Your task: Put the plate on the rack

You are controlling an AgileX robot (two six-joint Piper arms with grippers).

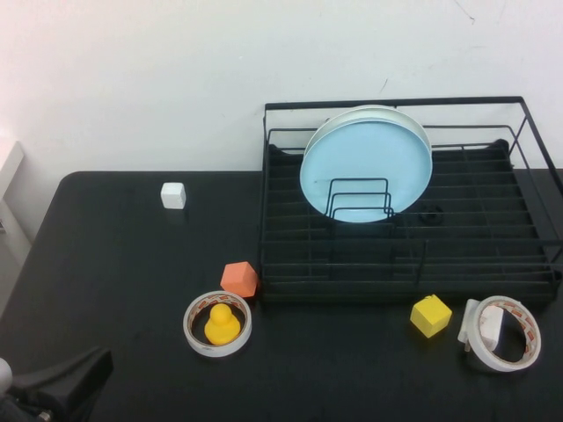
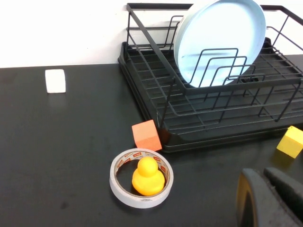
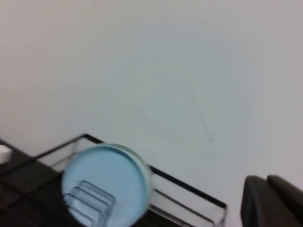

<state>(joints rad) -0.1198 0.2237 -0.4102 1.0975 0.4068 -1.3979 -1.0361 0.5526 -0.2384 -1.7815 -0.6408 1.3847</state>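
Pale light-blue round plate (image 1: 366, 170) stands upright in black wire dish rack (image 1: 409, 283), leaning behind its loops. Left gripper (image 2: 270, 198), at the front left, away from the rack, holds nothing, opening unclear; right gripper (image 3: 272, 201), raised above the rack, likewise. Judgement: retreat clear without nudging the rack.

A smooth, faintly glossy pale-blue plate (image 1: 365, 167) stands in a black wire rack (image 1: 409, 264) of thin metal rods. The table (image 1: 114, 281) is matt black. The tape rolls (image 1: 216, 323) look papery; the duck (image 1: 222, 325) looks like smooth plastic, and the cubes (image 1: 239, 279) look matt.

Matte black left tool (image 2: 271, 198) with rounded fingers (likewise the right tool (image 3: 273, 201)).
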